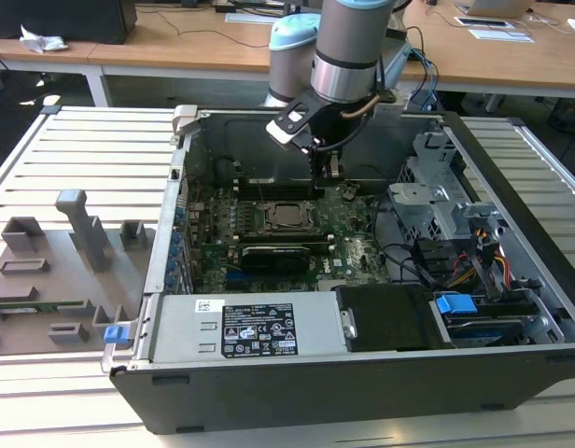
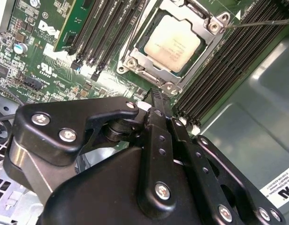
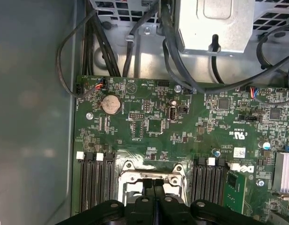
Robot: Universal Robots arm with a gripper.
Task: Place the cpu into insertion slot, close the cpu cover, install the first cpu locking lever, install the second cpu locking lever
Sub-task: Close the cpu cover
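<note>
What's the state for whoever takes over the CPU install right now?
Gripper: shut, holding nothing, tips close to the socket's edge; contact can't be told.
Things: cpu sits in the insertion slot; cpu cover lies down over it, framing the chip.
Done: chip placed, cover appears closed.
Left: both locking levers. One thin lever rod sticks out sideways from the socket corner and looks unlatched; the other's state can't be told.
</note>
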